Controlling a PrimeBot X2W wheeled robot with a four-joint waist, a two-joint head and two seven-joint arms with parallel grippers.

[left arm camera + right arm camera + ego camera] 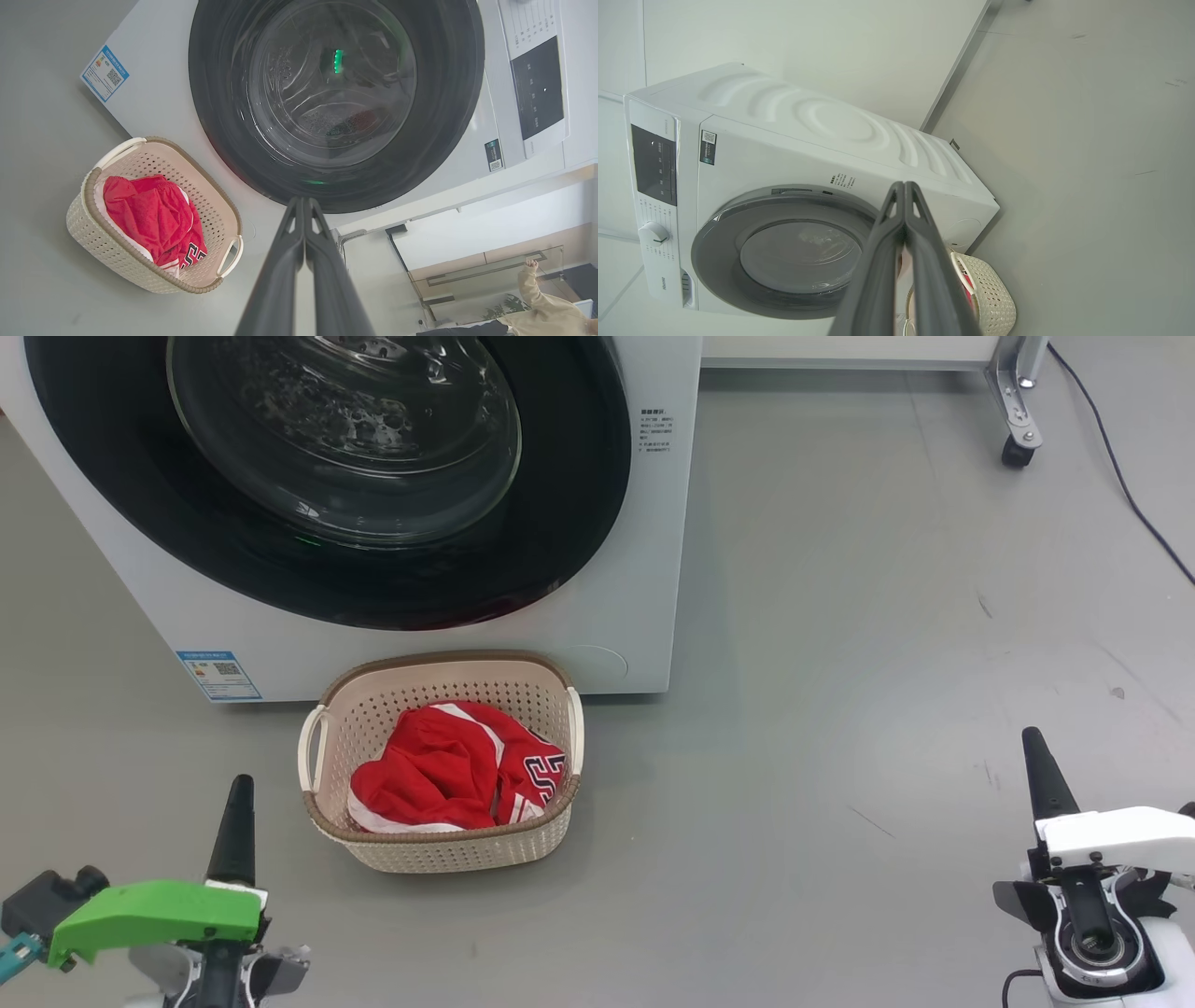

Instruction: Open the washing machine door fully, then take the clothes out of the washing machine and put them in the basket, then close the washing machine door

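Red white-trimmed jerseys (448, 770) lie in the cream perforated plastic basket (439, 661), which perhaps touches the white front-loading washing machine (644, 569) below its shut black-rimmed glass door (579, 504). Bare grey floor (887, 663) spreads rightward. Left gripper (242, 786) and right gripper (1031, 737): pinched closed, empty.

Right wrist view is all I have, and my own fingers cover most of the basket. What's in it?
Observer: Red clothes lie bunched in the basket, with a dark number showing at one edge.
Operator: And the left gripper?
Observer: The left gripper is shut and empty. In the head view it sits to the basket's left, apart from it.
Operator: Anyone around?
Observer: A person in a tan top is in the background of the left wrist view, beyond the washing machine.
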